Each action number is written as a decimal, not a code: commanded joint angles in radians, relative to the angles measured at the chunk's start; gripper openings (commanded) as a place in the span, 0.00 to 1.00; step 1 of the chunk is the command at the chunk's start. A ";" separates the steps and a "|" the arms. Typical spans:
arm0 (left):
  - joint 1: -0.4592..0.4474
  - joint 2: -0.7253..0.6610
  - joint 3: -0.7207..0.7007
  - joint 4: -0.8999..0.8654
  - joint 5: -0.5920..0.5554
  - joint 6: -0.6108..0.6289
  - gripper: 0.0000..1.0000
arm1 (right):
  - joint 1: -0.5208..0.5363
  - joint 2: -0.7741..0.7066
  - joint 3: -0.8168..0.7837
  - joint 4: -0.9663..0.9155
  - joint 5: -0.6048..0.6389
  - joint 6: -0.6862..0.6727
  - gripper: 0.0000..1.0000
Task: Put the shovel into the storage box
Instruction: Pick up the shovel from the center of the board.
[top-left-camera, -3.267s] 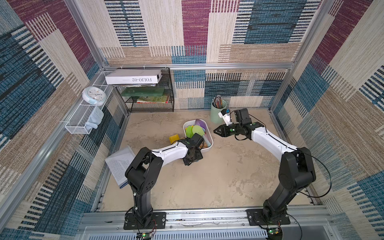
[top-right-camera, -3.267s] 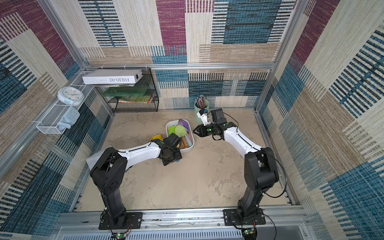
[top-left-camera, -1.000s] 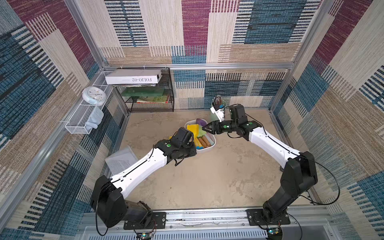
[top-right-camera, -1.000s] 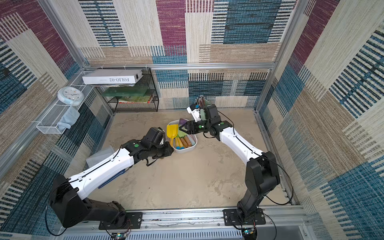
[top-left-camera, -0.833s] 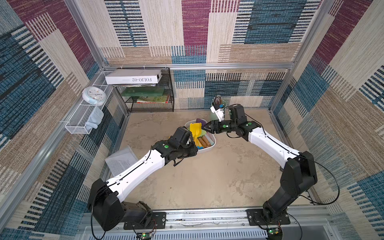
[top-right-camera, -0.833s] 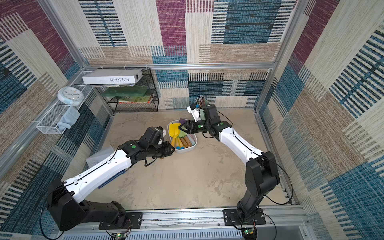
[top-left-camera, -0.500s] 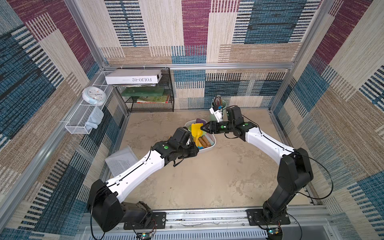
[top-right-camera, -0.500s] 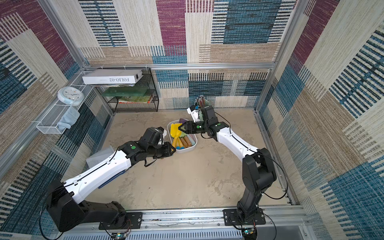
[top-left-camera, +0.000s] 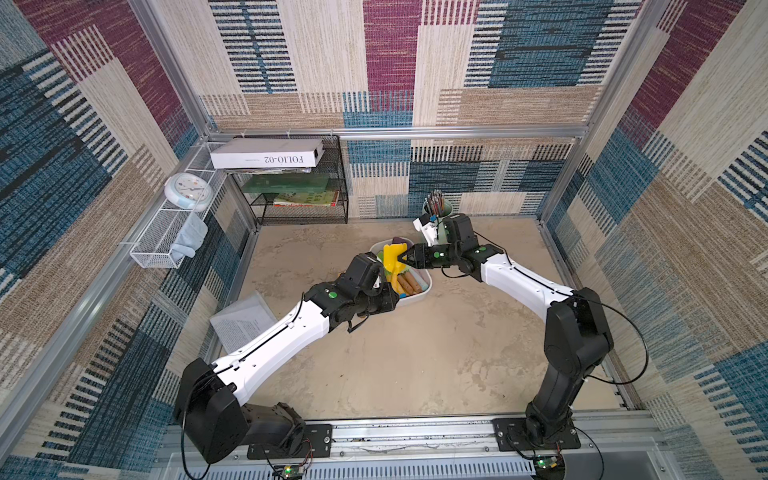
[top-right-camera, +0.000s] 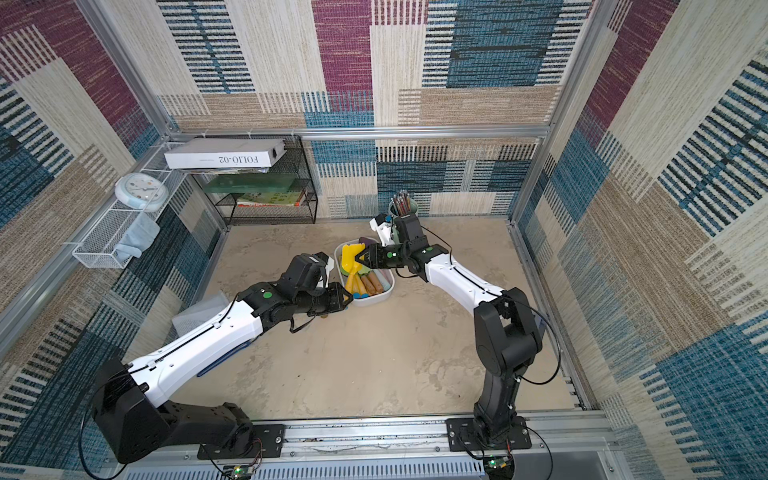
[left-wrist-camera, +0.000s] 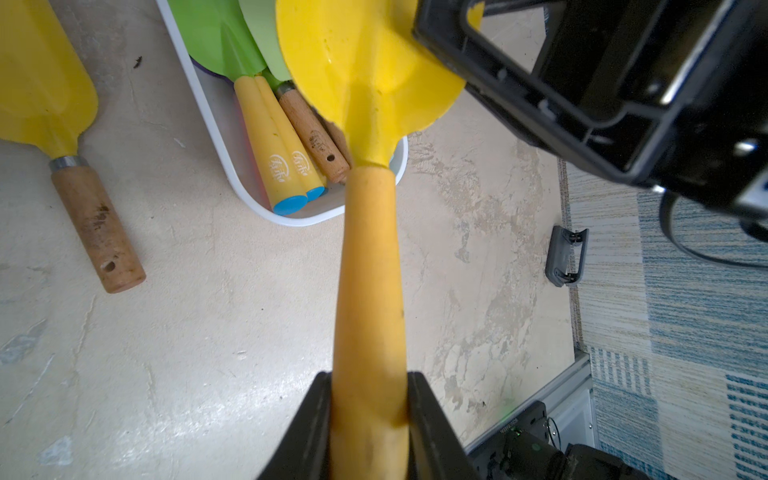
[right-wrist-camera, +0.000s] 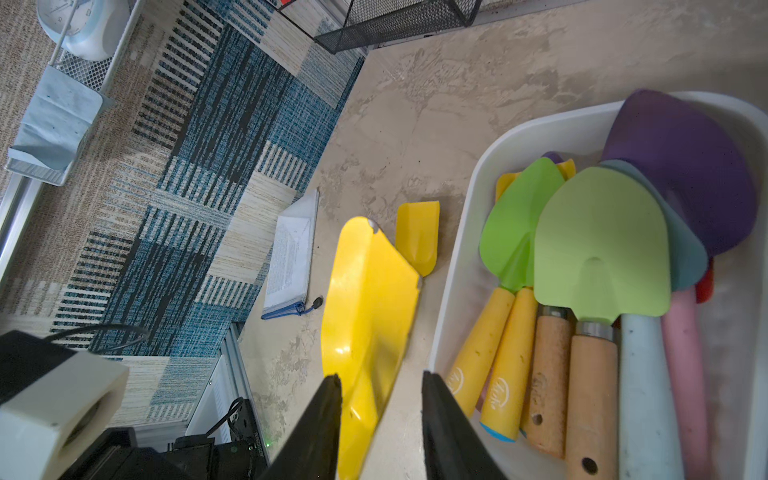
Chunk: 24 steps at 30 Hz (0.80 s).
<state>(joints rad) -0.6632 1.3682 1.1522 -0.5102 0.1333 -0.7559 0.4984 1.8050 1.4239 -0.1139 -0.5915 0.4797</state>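
- The left gripper (left-wrist-camera: 369, 379) clamps the yellow shovel (left-wrist-camera: 370, 270) by its handle, with the blade raised over the storage box (left-wrist-camera: 216, 124) rim and its tip hidden in the left wrist view.
- The right gripper (right-wrist-camera: 380, 376) straddles the blade with narrow jaws; contact is unclear.
- Six handles (right-wrist-camera: 511, 361) show in the box under overlapping blades.
- One wooden-handled shovel (left-wrist-camera: 95, 216) lies on the table (left-wrist-camera: 208, 311).

Mottled beige stone-look tabletop (top-left-camera: 415, 353), scuffed and stained. Directly on it: low white rounded plastic storage box (top-left-camera: 424, 287) mid-table; yellow-bladed shovel with worn wooden handle (left-wrist-camera: 97, 224) lying flat just beside the box, not touching; open white-paged booklet (top-left-camera: 241, 320) at the left edge; black wire-mesh shelf rack (top-left-camera: 343, 183) at the back wall; mint-green cylindrical pencil cup (top-right-camera: 405, 206) at the back; small grey clip-like item (left-wrist-camera: 565, 255) at the right edge, type unclear.
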 joint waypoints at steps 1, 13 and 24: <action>0.001 0.002 0.010 0.023 -0.009 0.004 0.26 | 0.006 0.009 0.015 0.028 0.018 0.013 0.33; 0.001 0.021 0.030 0.004 -0.032 -0.002 0.26 | 0.019 0.034 0.029 0.035 0.044 0.036 0.20; -0.003 0.033 0.051 -0.007 -0.026 0.004 0.76 | 0.024 0.049 0.039 0.034 0.067 0.041 0.00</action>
<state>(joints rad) -0.6643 1.4014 1.1934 -0.5243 0.1040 -0.7586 0.5220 1.8481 1.4528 -0.0929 -0.5312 0.5224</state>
